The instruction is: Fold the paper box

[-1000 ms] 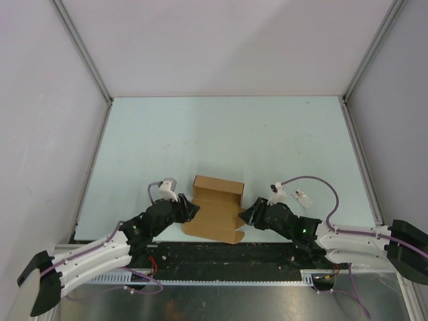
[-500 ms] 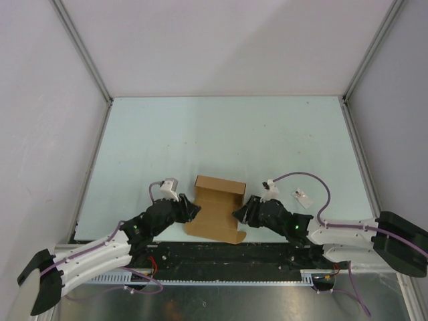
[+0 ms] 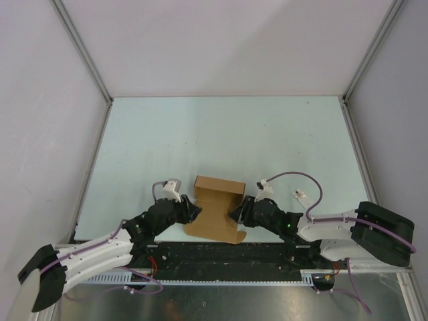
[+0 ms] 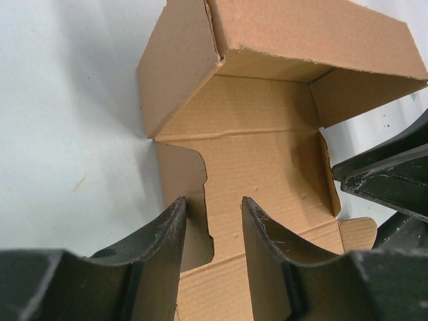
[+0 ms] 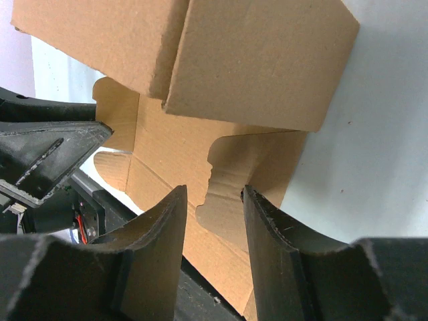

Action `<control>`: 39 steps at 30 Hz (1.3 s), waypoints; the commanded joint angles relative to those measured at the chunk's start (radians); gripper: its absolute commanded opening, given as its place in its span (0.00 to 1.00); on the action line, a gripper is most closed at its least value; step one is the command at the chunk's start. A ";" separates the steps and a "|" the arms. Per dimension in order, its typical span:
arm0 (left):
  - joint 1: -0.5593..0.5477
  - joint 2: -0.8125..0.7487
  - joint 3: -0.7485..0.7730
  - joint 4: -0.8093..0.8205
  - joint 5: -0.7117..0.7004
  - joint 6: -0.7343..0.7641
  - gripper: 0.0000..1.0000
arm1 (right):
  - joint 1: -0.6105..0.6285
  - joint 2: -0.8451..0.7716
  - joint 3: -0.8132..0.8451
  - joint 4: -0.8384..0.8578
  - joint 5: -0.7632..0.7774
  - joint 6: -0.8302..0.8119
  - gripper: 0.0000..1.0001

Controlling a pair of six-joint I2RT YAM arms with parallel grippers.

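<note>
top view looking down from behind, wrist views close, both sharing the paper box

Right gripper seen from its own wrist: the two dark fingers stand apart on either side of a side flap with a curved cut edge. The flap belongs to the paper box, whose folded brown walls fill the upper field. The left gripper lies against the box's opposite side, at left; the pale surface shows at right.
</note>
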 commanded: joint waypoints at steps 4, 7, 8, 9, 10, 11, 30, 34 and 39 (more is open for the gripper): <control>-0.004 0.085 -0.010 0.095 0.055 0.027 0.43 | -0.005 0.056 0.035 0.080 -0.017 0.003 0.44; -0.005 0.094 -0.015 0.107 0.055 0.027 0.43 | -0.003 0.065 0.035 0.081 -0.019 0.004 0.44; -0.005 0.094 -0.017 0.114 0.056 0.027 0.43 | -0.005 0.067 0.035 0.081 -0.019 0.004 0.44; -0.005 0.096 -0.018 0.117 0.058 0.027 0.44 | -0.003 0.068 0.035 0.078 -0.019 0.006 0.44; -0.005 0.097 -0.021 0.118 0.058 0.025 0.43 | -0.005 0.071 0.035 0.078 -0.019 0.006 0.43; -0.005 0.100 -0.023 0.121 0.061 0.028 0.44 | -0.003 0.071 0.035 0.077 -0.019 0.006 0.43; -0.013 0.189 -0.012 0.184 0.079 0.030 0.66 | -0.003 0.070 0.035 0.061 -0.022 0.003 0.44; -0.014 0.173 -0.001 0.183 0.099 0.036 0.67 | -0.005 0.070 0.035 0.063 -0.025 0.000 0.44; -0.014 0.104 0.026 0.137 0.122 0.039 0.68 | -0.006 0.060 0.035 0.054 -0.025 -0.002 0.44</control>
